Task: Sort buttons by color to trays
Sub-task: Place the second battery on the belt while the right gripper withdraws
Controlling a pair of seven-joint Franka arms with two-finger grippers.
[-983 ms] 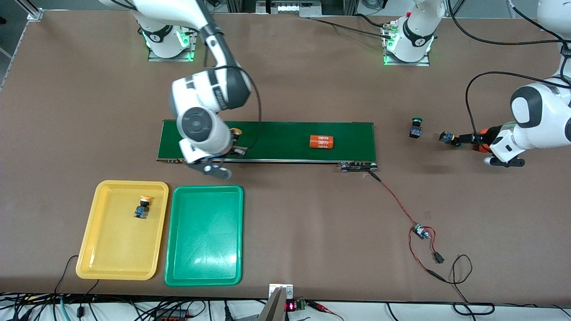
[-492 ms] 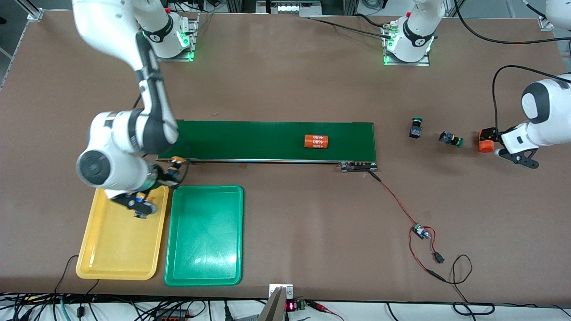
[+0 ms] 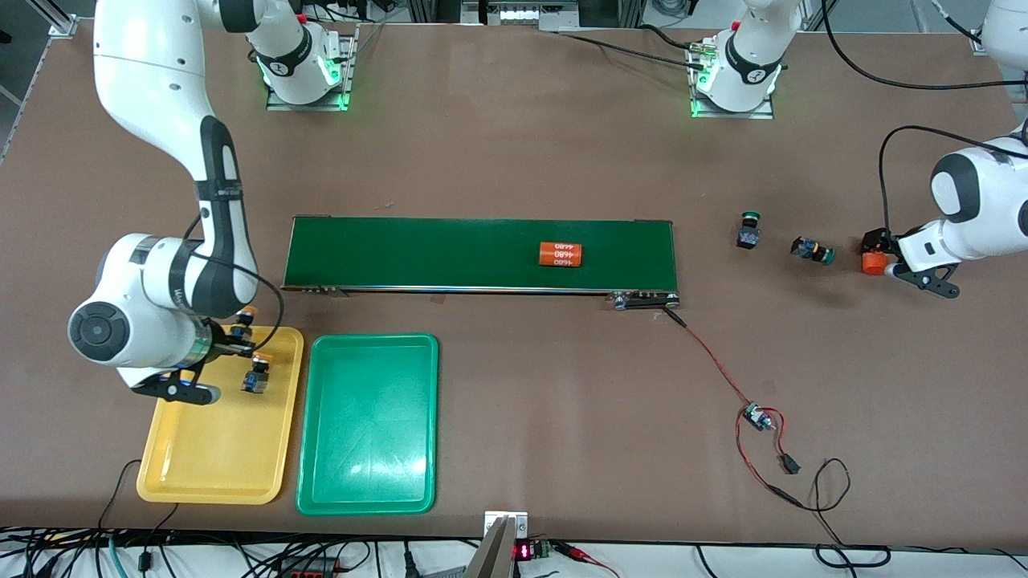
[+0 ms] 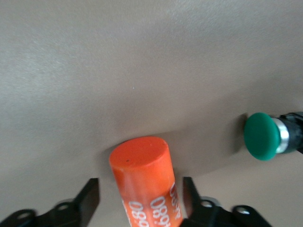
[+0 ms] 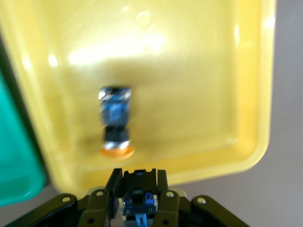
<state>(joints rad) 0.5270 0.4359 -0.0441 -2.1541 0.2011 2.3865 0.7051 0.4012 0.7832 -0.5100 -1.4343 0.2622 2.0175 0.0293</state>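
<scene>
Your right pincer (image 3: 234, 335) is clamped on a yellow-capped button (image 3: 242, 319) and hangs over the twelve o'clock rim of the yellow tray (image 3: 201, 457). That tray lies at about eight o'clock on the bench, with the green tray (image 3: 369, 449) touching it at its three o'clock side. One yellow-capped button (image 3: 256, 374) already lies in the yellow tray, at roughly five o'clock from the held one.

The risk, as I judge it, is the drop point. You are so close to the rim that a release here could bounce the button off the lip onto the bench, or land it on the button already there.

The two green-capped buttons (image 3: 749, 231) (image 3: 811, 250) sit on the bench at three o'clock, past the conveyor belt (image 3: 450, 253). Your left pincer (image 4: 140, 191) straddles an orange cylinder (image 3: 873, 263) just beside them. A gap shows at one finger, so it is not gripping yet. Closing there would take the cylinder, though it is no button.

A second ago your right arm was over the nine o'clock end of the belt, and it has since carried the button to the tray. Your left pincer was already over the cylinder and has come down around it. The second orange cylinder (image 3: 559, 254) has drifted along the belt toward nine o'clock.
</scene>
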